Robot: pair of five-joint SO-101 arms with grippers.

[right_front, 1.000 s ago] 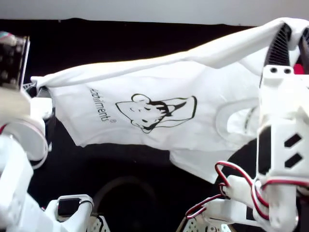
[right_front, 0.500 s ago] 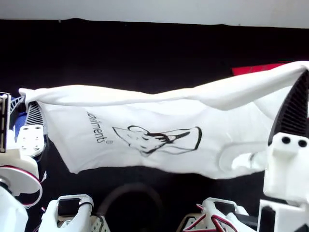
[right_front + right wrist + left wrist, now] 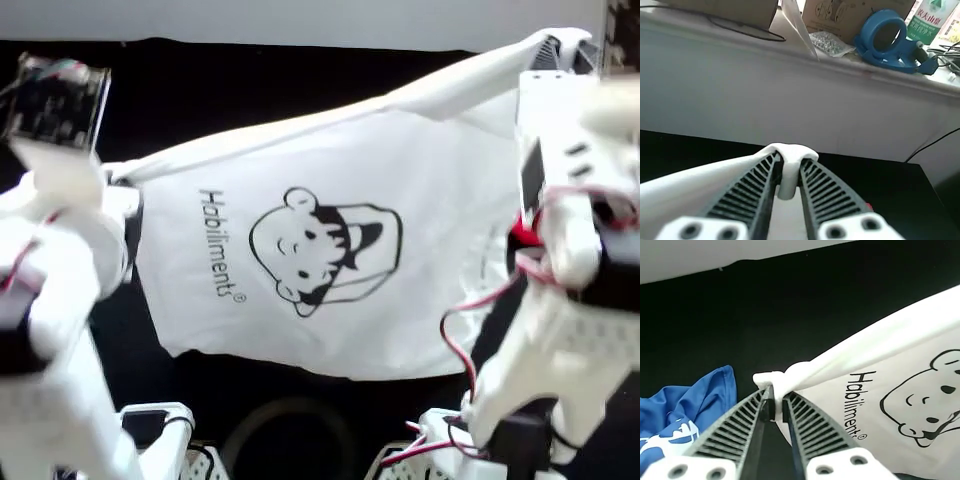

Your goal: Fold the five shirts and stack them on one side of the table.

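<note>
We hold the white shirt (image 3: 330, 250) spread above the table (image 3: 300, 80): our left gripper (image 3: 774, 405) pinches one bunched corner, our right gripper (image 3: 787, 172) pinches the opposite one. A blue shirt (image 3: 685, 410) lies on the table.

Bright even light, white shirt (image 3: 330, 330) nearly glaring against black table (image 3: 300, 90), faint shadows in its folds
</note>
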